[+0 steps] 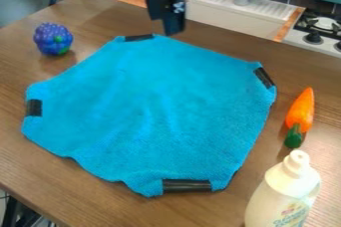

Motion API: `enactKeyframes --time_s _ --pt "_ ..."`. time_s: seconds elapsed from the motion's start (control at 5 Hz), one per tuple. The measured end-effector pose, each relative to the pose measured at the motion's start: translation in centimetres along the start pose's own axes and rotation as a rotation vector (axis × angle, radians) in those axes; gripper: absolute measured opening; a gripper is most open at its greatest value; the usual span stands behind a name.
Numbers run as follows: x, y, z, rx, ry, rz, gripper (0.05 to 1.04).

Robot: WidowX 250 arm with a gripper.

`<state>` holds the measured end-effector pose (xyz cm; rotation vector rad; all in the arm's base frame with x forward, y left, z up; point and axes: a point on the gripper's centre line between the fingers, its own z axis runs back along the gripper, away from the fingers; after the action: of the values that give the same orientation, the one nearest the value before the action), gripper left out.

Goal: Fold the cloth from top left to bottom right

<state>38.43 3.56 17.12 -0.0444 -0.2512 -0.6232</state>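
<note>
Camera view has the blue cloth [146, 106] flat on the bench [40, 169], strips of wood between it and the purple toy [53, 39], carrot [301, 111] and bottle [285, 191]. Tool [174, 28] hangs near its top corner; can't tell whether open or closed.

Cloth [153, 101] on table [40, 171]; 1 fruit [53, 39] behind left; 1 carrot [301, 111] right; 1 bottle [285, 191] before carrot.

Pale bottle [283, 193] is standing upright at wooden table [40, 164]. Toy carrot [301, 111] is lying just beyond bottle; purple-blue toy fruit [53, 39] is sitting diagonally across from bottle. White sink [226, 14], stove [325, 23] are showing well beyond bottle.
</note>
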Motion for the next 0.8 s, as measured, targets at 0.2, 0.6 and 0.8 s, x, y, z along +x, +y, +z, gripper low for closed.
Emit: enactKeyframes --time_s 0.2,0.6,0.8 --pt "-0.7 1.0 -1.2 0.004 0.023 -0.060 1.001" --pt "-1.4 3.4 -2.0 0.087 -0.035 -0.122 1.001" --pt "-1.1 4.3 -2.6 0.128 -0.044 -0.119 1.001"
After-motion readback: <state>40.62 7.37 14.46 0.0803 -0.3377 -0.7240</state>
